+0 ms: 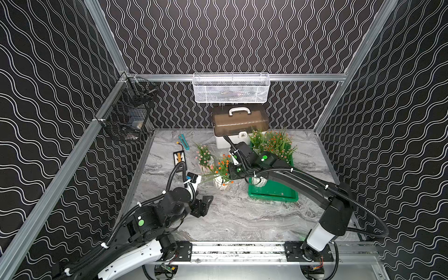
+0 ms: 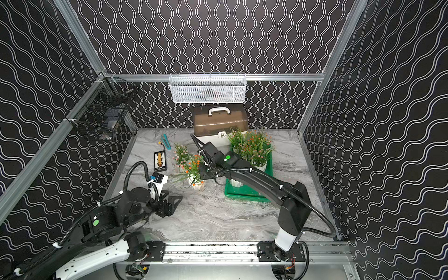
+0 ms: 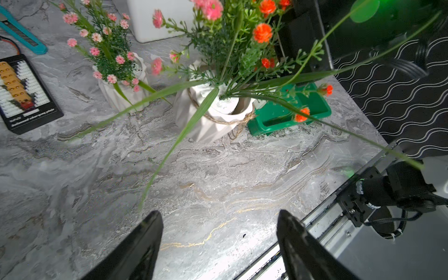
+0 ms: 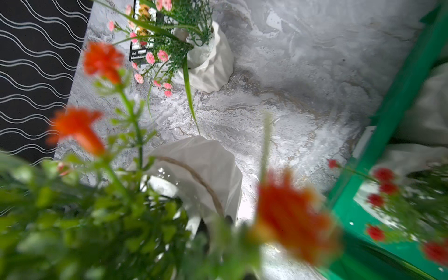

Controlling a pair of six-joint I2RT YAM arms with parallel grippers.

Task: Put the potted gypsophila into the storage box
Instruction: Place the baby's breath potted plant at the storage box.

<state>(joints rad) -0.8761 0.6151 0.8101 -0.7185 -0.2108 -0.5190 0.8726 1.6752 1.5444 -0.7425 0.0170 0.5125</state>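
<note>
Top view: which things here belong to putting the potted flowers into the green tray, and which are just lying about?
Job: green storage box, orange-flowered pot, pink-flowered pot, potted plants already in the box.
Lying about: white case with brown lid, teal cutter, black board, white mesh basket, black wire basket.

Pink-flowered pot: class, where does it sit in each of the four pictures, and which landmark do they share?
In a top view: pink-flowered pot, behind and left of the orange-flowered pot.
In a top view: same spot.
Left wrist view: beside the orange-flowered pot.
Right wrist view: beyond the orange-flowered pot.
Shared landmark: the green tray.
</note>
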